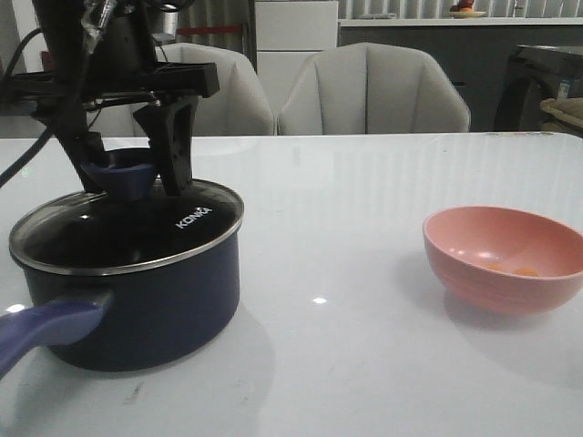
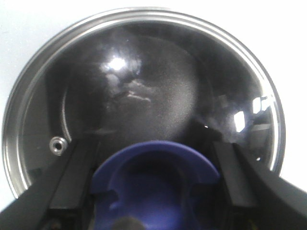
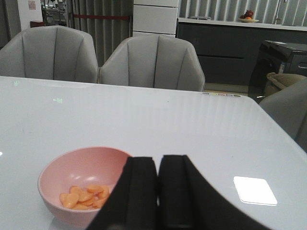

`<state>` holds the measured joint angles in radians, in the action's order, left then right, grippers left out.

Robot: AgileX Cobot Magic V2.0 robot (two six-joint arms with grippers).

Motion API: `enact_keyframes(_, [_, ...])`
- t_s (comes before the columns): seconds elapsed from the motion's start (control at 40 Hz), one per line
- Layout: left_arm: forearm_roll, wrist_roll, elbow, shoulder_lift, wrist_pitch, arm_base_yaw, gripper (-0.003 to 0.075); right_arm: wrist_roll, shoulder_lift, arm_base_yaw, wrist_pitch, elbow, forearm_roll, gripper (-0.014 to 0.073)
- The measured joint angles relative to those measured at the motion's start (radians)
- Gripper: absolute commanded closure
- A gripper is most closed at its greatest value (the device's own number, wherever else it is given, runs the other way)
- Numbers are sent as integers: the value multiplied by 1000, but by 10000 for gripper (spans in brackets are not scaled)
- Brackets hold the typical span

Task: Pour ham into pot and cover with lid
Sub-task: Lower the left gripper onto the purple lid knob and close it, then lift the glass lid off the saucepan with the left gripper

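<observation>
The lid (image 1: 137, 223) sits on the pot (image 1: 127, 291) at the table's (image 1: 346, 273) 9 o'clock side in the front view, its steel rim lying level on the pot's edge all round as far as can be seen, the white "KONKA" lettering facing forward. The left gripper (image 1: 132, 177) stands straight above it with 2 fingers (image 1: 178, 150) flanking the blue flared knob (image 2: 153, 177); in the left wrist view no clear gap shows between each finger and the knob, so the jaws look closed on it. The ham (image 3: 86, 195) still lies in the pink bowl (image 1: 506, 259), a small heap of flat orange bits at the bowl's 6 o'clock floor, well apart from the pot toward 3 o'clock. The right gripper (image 3: 158, 191) hangs near that bowl with its 2 fingers pressed together and nothing between them. By my judgement the lid is heavy for its size, rigid, smooth and breakable, and the knob is the only sound hold: its waist under the flare would keep the fingers from slipping upward. The ham looks light, limp and perhaps a little tacky, so it is better tipped from the bowl, gripped at its rim, than picked.
</observation>
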<state>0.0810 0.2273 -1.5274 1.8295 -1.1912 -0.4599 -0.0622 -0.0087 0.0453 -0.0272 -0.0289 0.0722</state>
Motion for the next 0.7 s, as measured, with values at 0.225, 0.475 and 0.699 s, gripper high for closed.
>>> enact_keyframes(0.225, [0, 0, 0, 0, 0, 0, 472, 0, 0, 0, 0, 0, 0, 445])
enact_keyframes(0.475, [-16, 0, -55, 11, -38, 0, 472, 0, 0, 0, 0, 0, 0, 445])
enact_keyframes(0.699, [-24, -6, -95, 0, -39, 0, 472, 0, 0, 0, 0, 0, 0, 445])
